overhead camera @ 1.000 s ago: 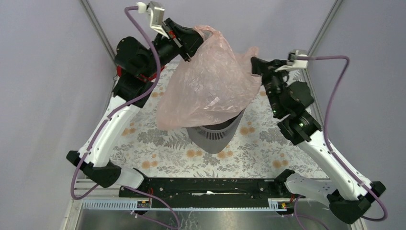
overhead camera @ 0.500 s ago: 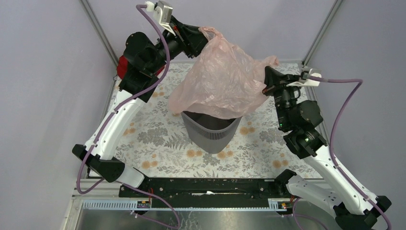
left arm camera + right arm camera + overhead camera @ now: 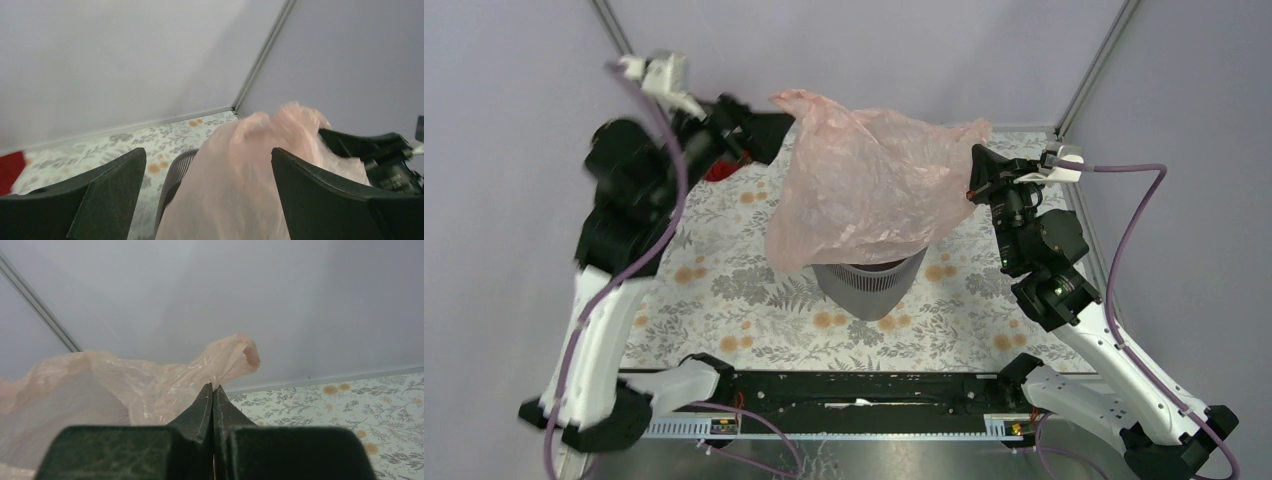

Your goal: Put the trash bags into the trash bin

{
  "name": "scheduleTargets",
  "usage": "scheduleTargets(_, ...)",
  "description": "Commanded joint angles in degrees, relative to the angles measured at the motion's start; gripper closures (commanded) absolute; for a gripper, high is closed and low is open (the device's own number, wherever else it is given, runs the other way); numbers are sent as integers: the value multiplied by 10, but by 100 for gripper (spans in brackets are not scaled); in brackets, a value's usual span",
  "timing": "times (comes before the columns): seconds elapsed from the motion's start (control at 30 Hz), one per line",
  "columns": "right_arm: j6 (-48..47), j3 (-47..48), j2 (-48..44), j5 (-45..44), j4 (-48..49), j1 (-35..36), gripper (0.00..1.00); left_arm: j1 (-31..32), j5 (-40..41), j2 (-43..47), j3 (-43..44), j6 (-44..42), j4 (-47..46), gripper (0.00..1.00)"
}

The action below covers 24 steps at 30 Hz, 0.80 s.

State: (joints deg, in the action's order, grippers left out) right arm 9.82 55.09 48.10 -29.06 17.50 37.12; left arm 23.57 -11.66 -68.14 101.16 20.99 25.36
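Raised on either side of the bin [image 3: 869, 285]: left end effector [image 3: 207, 152] spread wide, right end effector [image 3: 212, 387] pinched onto the bag [image 3: 864, 190].

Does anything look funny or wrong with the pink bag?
Yes. The pink trash bag hangs lopsided over the trash bin, hiding its top, with most of it above the bin rather than inside. Only the right end effector pinches a corner. The left end effector is wide open and holds nothing.

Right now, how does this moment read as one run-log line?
left end effector: open, holds nothing | right end effector: shut on trash bag | trash bag: hangs over trash bin, covers its rim
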Motion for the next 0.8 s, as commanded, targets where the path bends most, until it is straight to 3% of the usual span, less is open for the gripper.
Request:
scheduleTargets(0.0, -13, 7, 3, -10, 39, 0, 100, 2, 129, 135, -87, 8, 48, 1)
scheduleTargets(0.1, -14, 8, 3, -7, 39, 0, 100, 2, 183, 201, -137, 23, 86, 1)
scheduleTargets(0.2, -14, 10, 1, -6, 43, 0, 100, 2, 171, 246, -166, 33, 118, 1)
scheduleTargets(0.3, -18, 14, 1, -1, 45, 0, 100, 2, 38, 284, -214, 10, 109, 1)
scheduleTargets(0.43, -21, 32, 8, 4, 35, 0, 100, 2, -235, 314, -305, 14, 43, 1)
scheduleTargets(0.7, 16, 21, -5, 22, 45, 0, 100, 1, -244, 291, -372, 77, -70, 1)
scheduleTargets(0.77, 19, 27, -2, 23, 39, 0, 100, 2, -247, 265, -380, 105, -129, 6)
